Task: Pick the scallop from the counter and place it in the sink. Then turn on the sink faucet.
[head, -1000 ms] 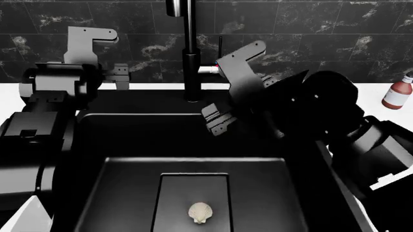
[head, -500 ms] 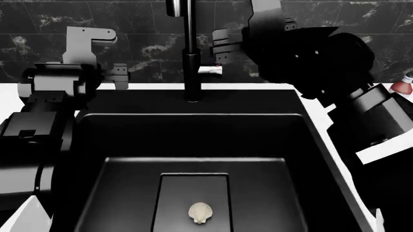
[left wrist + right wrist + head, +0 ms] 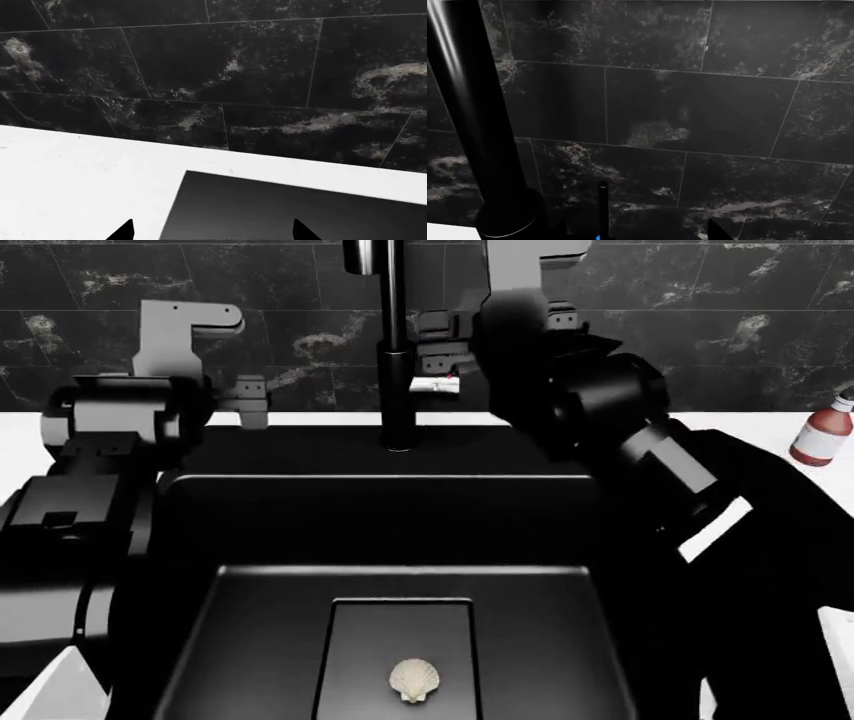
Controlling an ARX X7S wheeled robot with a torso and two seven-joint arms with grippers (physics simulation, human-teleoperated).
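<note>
The scallop (image 3: pixel 414 681) lies on the recessed drain panel in the floor of the black sink (image 3: pixel 267 540). The black faucet (image 3: pixel 394 350) rises at the sink's back edge, with its thin black lever pointing up from a chrome side stub. My right gripper (image 3: pixel 441 348) hangs just right of the faucet tube, right above the lever, and is open and empty. The right wrist view shows the faucet tube (image 3: pixel 474 125) close by and one fingertip (image 3: pixel 718 231). My left gripper (image 3: pixel 247 400) is open and empty, left of the faucet, over the sink's back left corner (image 3: pixel 287 210).
A red-and-white bottle (image 3: pixel 823 432) stands on the white counter (image 3: pixel 80 180) at the far right. Black marbled wall tiles (image 3: pixel 694 330) run close behind both grippers. My right arm (image 3: pixel 627 430) spans the sink's right back part.
My right arm has risen from over the sink and swung left, bringing its gripper up beside the faucet above the lever. The left arm and the scallop have not moved.
</note>
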